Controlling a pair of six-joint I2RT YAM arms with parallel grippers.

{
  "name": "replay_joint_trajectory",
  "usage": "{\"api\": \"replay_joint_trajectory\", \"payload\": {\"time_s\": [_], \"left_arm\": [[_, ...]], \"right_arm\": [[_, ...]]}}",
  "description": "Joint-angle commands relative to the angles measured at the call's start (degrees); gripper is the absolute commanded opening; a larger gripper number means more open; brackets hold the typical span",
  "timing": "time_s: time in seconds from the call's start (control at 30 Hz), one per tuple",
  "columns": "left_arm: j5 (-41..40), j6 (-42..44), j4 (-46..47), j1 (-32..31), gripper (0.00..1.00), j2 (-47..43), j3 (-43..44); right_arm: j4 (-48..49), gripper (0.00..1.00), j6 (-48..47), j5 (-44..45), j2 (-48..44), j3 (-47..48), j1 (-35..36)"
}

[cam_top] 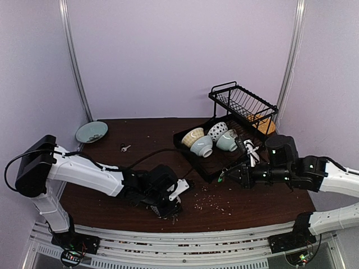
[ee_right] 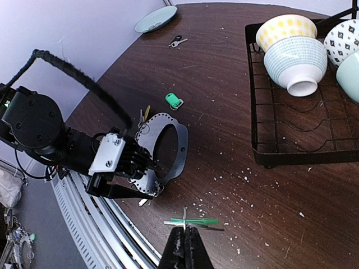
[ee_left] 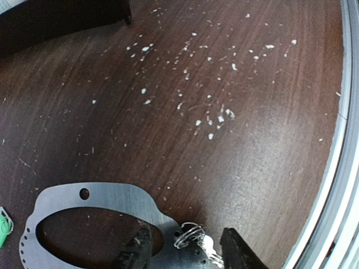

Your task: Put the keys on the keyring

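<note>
Straddling a small wire ring [ee_left: 188, 232] that lies on the keyring [ee_right: 168, 147], a flat grey holed loop at the desk [cam_top: 157, 131]'s 6 o'clock edge, the left pincer [ee_left: 185, 249] stands released; whether it touches the ring is unclear. The right pincer [ee_right: 185, 232] is clenched on a green key [ee_right: 199, 221]. A green tag [ee_right: 174, 101] lies at the keyring's 12 o'clock.

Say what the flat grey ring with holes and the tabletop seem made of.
Flat grey ring: probably sheet metal, matte brushed finish; thin, even grey, punched holes, dull sheen. Tabletop: dark brown wood or wood-look laminate, semi-gloss; streaky grain shows, but which cannot be told.
</note>
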Motion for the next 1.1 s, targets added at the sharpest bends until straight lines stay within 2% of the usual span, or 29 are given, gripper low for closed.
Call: {"api": "replay_joint_trajectory", "payload": {"time_s": [0.0, 0.1, 0.2, 0.4, 0.57, 0.7, 0.77, 0.9, 1.0, 1.07], "left_arm": [[1.29, -2.69, 2.46, -0.13, 0.55, -3.73, 0.12], [-0.34, -5.12, 1.29, -0.02, 0.6, -6.52, 0.15], [-1.45, -8.67, -0.83, 1.14, 0.6, -9.23, -0.96], [-0.05, -12.86, 2.61, 2.91, 0.59, -18.37, -9.64], [2.52, -19.75, 5.03, 11.91, 0.62, -23.49, -17.96], [-1.42, -20.75, 0.86, 15.78, 0.72, -22.15, -15.69], [-2.01, -19.4, -0.93, 17.61, 0.74, -19.74, -13.2], [2.69, -18.67, -1.05, 23.49, 0.72, -15.25, -11.08], [1.02, -19.43, -2.43, 24.01, 0.63, -15.34, -11.26], [2.42, -19.68, -0.8, 23.83, 0.61, -17.84, -13.32]], "right_arm": [[-1.53, 0.0, 3.79, 0.15, -2.55, -0.92, -0.2], [-1.46, 0.0, 4.52, 0.23, -4.02, -1.65, -0.2], [-1.88, 0.0, 4.03, -0.39, -4.15, -1.36, -0.2], [-1.25, 0.0, 0.81, -3.91, -1.87, -0.23, -0.23], [-2.37, 0.0, -3.06, -5.14, 0.54, 1.54, -0.28], [-2.57, 0.0, -5.31, -6.08, 2.19, 3.77, -0.28], [-0.66, 0.0, -5.96, -7.09, 2.67, 3.45, -0.25], [2.77, 0.0, -7.46, -7.41, 4.52, 3.06, -0.26], [2.19, 0.0, -9.49, -6.12, 6.58, 4.78, -0.3], [2.18, 0.0, -11.26, -6.53, 7.68, 5.75, -0.29]]}}
